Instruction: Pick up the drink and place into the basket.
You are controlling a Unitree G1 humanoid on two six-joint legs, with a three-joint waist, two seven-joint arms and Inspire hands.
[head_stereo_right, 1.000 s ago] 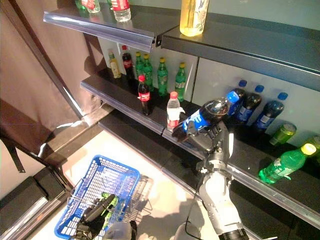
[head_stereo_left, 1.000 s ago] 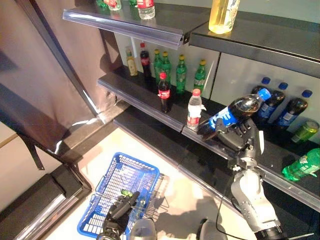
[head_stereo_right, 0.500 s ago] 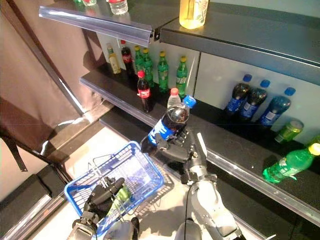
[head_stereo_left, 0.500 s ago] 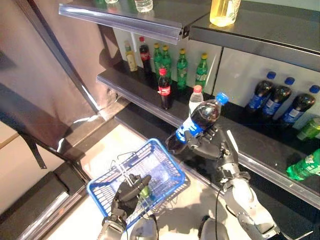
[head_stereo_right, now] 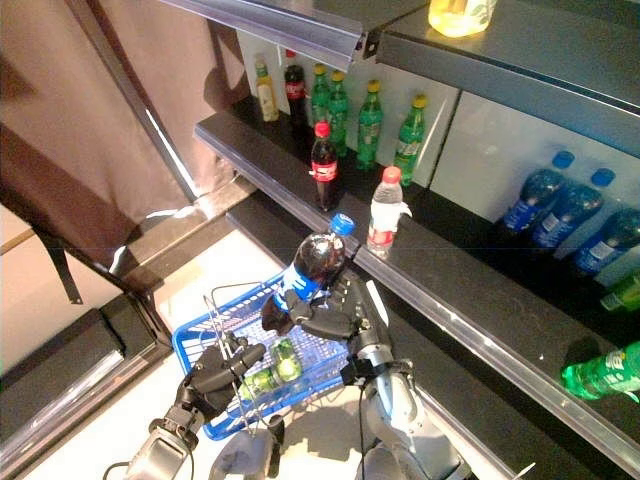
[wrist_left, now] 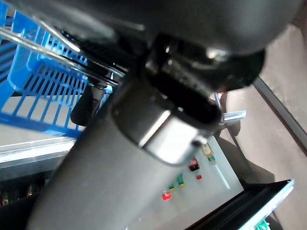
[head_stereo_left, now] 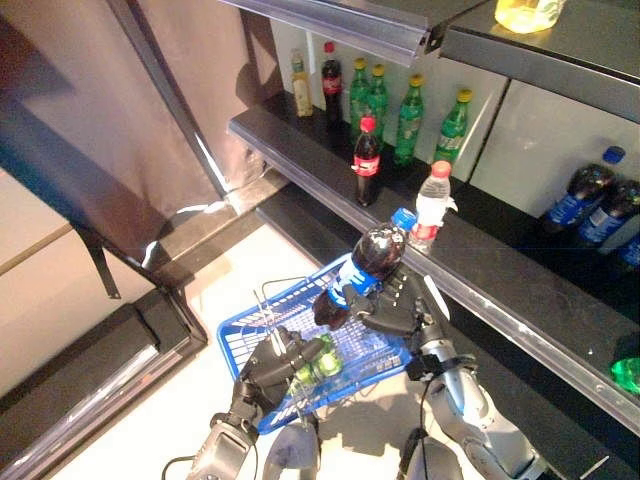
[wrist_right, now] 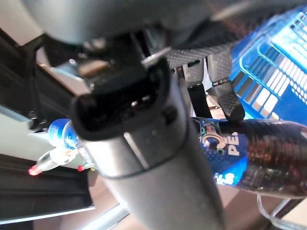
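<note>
My right hand (head_stereo_left: 398, 306) is shut on a dark cola bottle (head_stereo_left: 362, 268) with a blue cap and blue label, held tilted above the far right corner of the blue basket (head_stereo_left: 250, 335). The bottle also shows in the right wrist view (wrist_right: 259, 163) with the fingers (wrist_right: 225, 98) curled over it. My left hand (head_stereo_left: 272, 363) is shut on the basket's thin wire handles (head_stereo_left: 268, 310) and holds it raised in front. A green drink (head_stereo_left: 318, 364) lies in the basket by my left hand.
Dark shelves (head_stereo_left: 300, 150) run from upper left to lower right. Green bottles (head_stereo_left: 408, 115), a cola bottle (head_stereo_left: 368, 172) and a clear water bottle (head_stereo_left: 432, 203) stand on the middle shelf, blue-label bottles (head_stereo_left: 585, 195) further right. A brown curtain (head_stereo_left: 110, 120) hangs at the left.
The camera has shifted. My right hand has carried the cola bottle down and left, over the basket's far corner. The basket has been lifted higher in front.
</note>
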